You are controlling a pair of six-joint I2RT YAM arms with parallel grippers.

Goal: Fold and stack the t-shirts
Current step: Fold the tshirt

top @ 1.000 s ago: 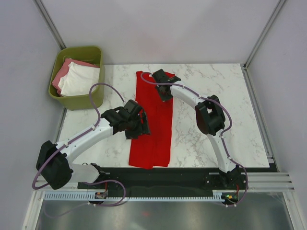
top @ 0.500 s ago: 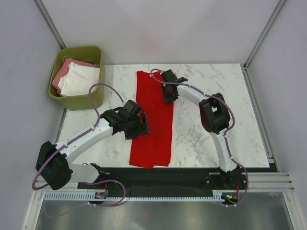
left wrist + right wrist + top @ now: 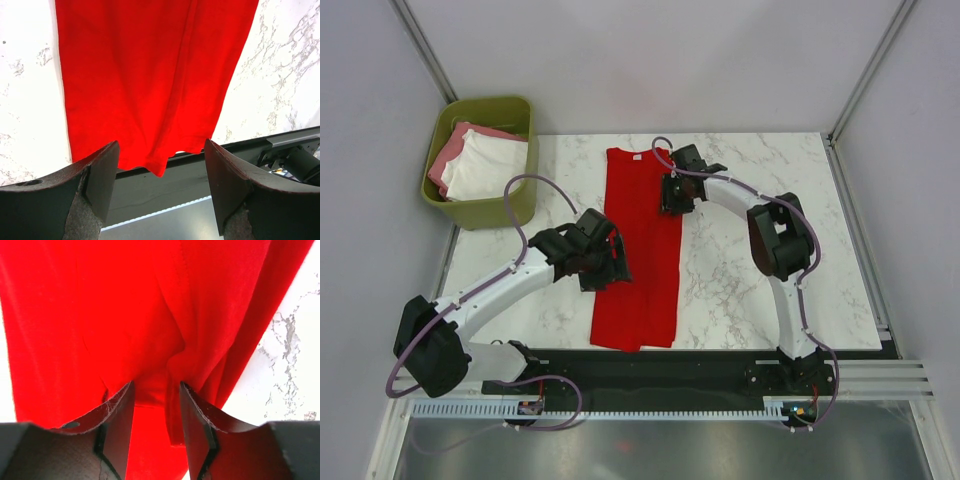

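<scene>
Cloth first: red t-shirt (image 3: 645,250) flat on the marble counter (image 3: 750,290), folded into a long strip directly below both claws, near hem drooping just past the counter's near edge.

Left claw (image 3: 605,262) at the end of a long diagonal reach from the near-left base, elbow low and far out, wrist tipped down over the strip's left edge around mid-length. Fingers (image 3: 102,175) spread wide, nothing between them, hovering clear of the cloth.

Right claw (image 3: 678,195) at the end of a high arch from the near-right base, elbow up and out to the right, wrist turned in over the strip's right edge, farther up. Fingers (image 3: 120,415) partly parted, low on the fabric, a raised pucker of red between them, probably loose rather than pinched, though hard to say.

Well off to the far left of the left claw: olive bin (image 3: 485,212) with white t-shirt (image 3: 485,165) and pink t-shirt (image 3: 448,160) inside.
</scene>
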